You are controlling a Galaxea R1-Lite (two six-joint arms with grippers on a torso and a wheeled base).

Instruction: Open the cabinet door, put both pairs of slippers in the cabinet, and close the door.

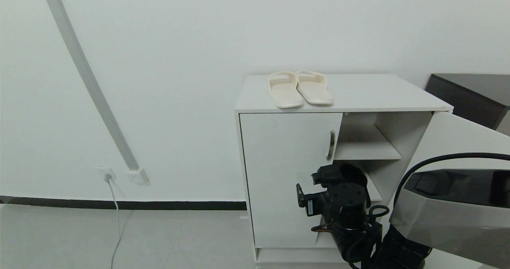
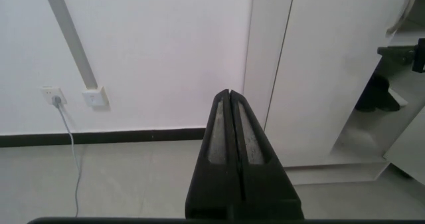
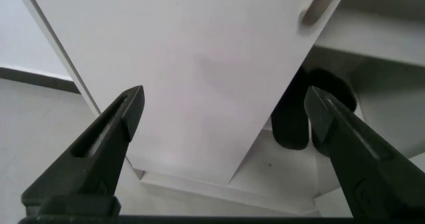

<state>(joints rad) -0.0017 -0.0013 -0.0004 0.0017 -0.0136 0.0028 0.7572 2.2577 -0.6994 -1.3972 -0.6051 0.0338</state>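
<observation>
Cream slippers (image 1: 299, 87) on cabinet (image 1: 370, 93) top, 11 o'clock of right gripper (image 3: 224, 98), look light and bendy; pinch across straps. Its fingers are spread, left gripper (image 2: 229, 98) fingers pressed together.

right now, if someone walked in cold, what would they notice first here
A pair of cream slide slippers sits side by side on top of the white two-door cabinet, left of its middle. The cabinet's right door stands open, and dark slippers lie inside. The right gripper hovers open just in front of the closed left door.
</observation>
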